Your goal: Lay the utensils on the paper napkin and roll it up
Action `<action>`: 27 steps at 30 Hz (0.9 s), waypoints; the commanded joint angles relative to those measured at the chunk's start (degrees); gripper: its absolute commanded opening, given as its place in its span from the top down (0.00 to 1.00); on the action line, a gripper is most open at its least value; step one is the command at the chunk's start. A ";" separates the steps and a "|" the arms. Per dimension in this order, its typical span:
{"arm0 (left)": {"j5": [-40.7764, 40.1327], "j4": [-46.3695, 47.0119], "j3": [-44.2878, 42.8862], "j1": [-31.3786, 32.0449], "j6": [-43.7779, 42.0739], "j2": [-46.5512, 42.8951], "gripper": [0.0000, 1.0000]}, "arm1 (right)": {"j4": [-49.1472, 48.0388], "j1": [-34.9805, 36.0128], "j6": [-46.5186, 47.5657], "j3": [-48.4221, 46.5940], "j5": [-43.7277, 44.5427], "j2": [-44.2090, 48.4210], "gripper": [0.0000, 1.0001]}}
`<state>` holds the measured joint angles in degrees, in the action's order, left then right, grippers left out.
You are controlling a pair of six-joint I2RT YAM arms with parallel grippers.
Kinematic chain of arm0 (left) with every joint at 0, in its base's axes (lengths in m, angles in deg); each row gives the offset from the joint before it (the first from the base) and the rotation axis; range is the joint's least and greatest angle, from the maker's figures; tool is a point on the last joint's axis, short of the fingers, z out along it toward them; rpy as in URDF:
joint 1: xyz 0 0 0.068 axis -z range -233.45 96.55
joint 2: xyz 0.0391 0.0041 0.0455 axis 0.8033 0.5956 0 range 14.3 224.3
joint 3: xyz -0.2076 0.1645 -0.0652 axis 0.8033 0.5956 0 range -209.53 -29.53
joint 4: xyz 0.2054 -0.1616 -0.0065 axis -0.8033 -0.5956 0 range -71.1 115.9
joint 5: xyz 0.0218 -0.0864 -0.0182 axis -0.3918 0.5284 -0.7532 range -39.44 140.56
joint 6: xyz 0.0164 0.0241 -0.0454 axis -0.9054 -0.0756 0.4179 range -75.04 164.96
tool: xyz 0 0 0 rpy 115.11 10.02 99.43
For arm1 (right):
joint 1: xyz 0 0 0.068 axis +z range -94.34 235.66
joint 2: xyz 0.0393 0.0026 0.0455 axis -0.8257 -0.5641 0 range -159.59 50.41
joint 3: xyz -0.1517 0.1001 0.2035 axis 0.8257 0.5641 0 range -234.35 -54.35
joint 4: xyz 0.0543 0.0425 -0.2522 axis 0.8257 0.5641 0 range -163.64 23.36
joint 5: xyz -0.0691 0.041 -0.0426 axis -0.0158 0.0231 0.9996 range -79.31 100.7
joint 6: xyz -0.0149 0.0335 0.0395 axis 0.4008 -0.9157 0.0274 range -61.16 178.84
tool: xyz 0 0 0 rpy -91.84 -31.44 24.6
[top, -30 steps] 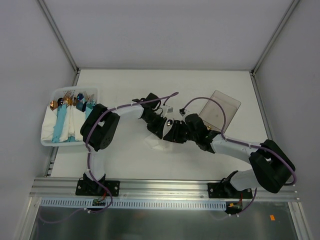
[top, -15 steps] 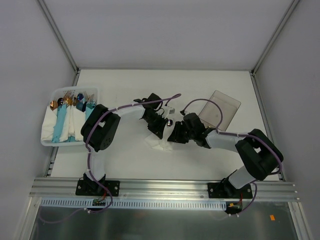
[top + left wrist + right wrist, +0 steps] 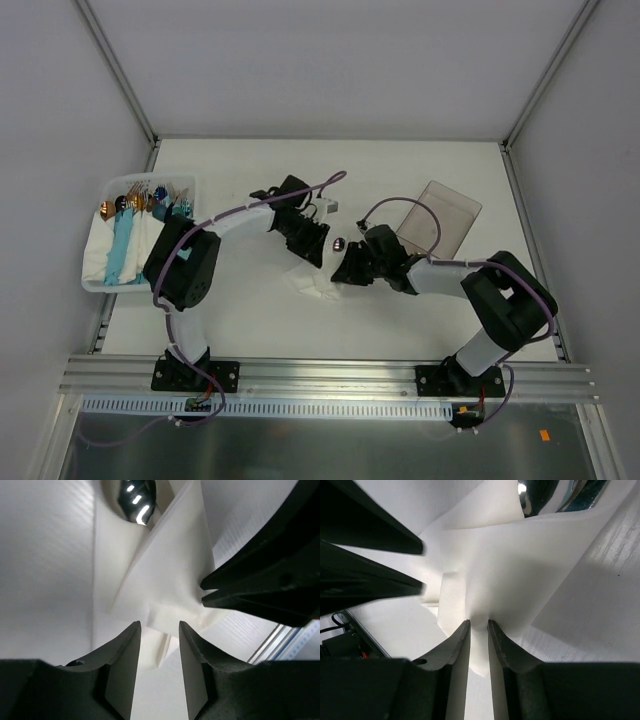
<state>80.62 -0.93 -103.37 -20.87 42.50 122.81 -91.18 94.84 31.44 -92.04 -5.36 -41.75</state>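
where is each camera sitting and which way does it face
Top external: fixed above and behind the bases, looking down on the table; both arms show whole.
Left wrist: on the left arm, looking along its open left end effector at the paper napkin.
Right wrist: on the right arm, its right end effector pinching that napkin.
Shared: both wrist views show the napkin and one shiny utensil.

White table bears paper napkin, basket, clear tray.
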 commanded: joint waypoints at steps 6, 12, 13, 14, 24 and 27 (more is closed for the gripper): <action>2.64 -1.38 3.44 -10.60 1.06 -11.13 0.54 | 9.01 0.72 4.46 -2.65 2.95 -3.38 0.77; 2.10 -1.91 6.07 -14.11 1.84 -5.95 0.54 | 14.46 1.95 5.95 -5.63 4.80 -4.34 0.78; 2.36 -1.91 6.34 -14.38 2.19 -4.55 0.53 | 15.16 2.04 6.47 -6.07 4.98 -4.61 0.78; 2.63 -1.91 6.60 -14.65 2.20 -3.93 0.53 | 16.30 2.22 6.65 -6.77 5.33 -4.69 0.79; 6.23 2.39 9.77 -14.65 6.32 1.61 0.50 | 17.28 3.27 7.62 -8.19 5.77 -6.36 0.80; 8.08 3.01 9.07 -13.69 7.82 3.99 0.49 | 19.12 3.27 7.89 -8.62 5.77 -6.89 0.81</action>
<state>88.80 0.79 -94.87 -35.49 49.17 123.11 -79.74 97.40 36.93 -101.09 -2.36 -45.51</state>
